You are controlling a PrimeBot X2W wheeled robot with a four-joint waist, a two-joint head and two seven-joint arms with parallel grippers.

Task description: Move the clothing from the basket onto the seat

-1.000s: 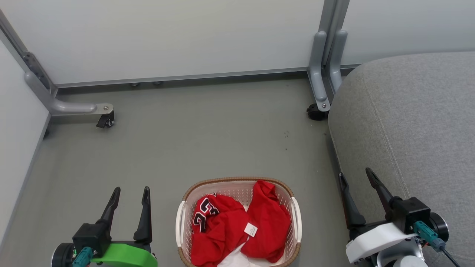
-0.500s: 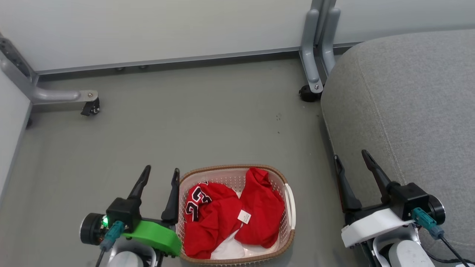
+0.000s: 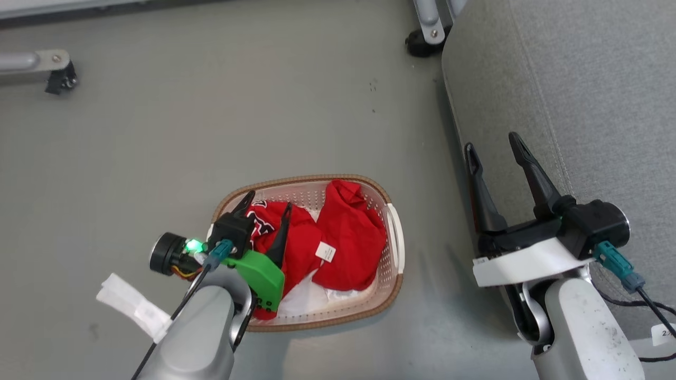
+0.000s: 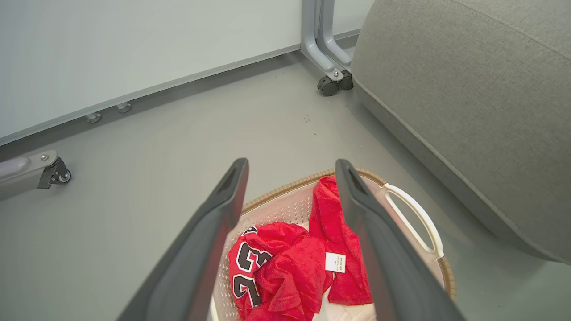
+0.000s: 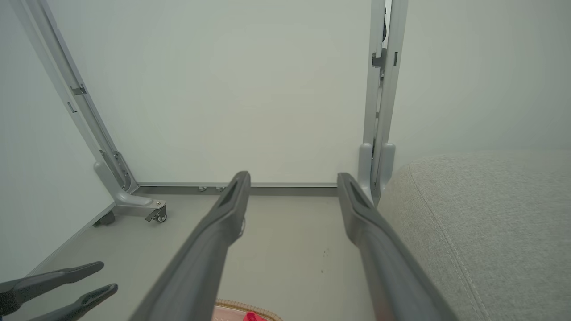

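Left end effector [image 3: 268, 200]: two long, dark, tapered fingers spread to full width, nothing held. It hangs over the left part of the basket [image 3: 343, 177], which lies directly under and ahead of it. The basket count is one: oval, cream plastic, perforated walls, brown woven-look rim, two white loop handles. The clothing lies inside it, two red garments, both crumpled soft fabric. The jersey [image 3: 262, 215], with black-and-white lettering, sits between and below this end effector's fingers; whether the fingers touch it cannot be told. The plain garment [image 3: 351, 232] lies just to the right of the right-hand finger and carries one small square white tag [image 3: 326, 253]. Some white cloth shows beneath both. Right end effector [image 3: 490, 141]: same finger form, jaws equally wide apart, empty, well apart from the basket on its left. The seat [image 3: 581, 105], one large grey cushion of coarse woven upholstery with a rounded edge and a stitched seam, lies under and to the right of that end effector. The floor [image 3: 185, 132] is smooth and grey.
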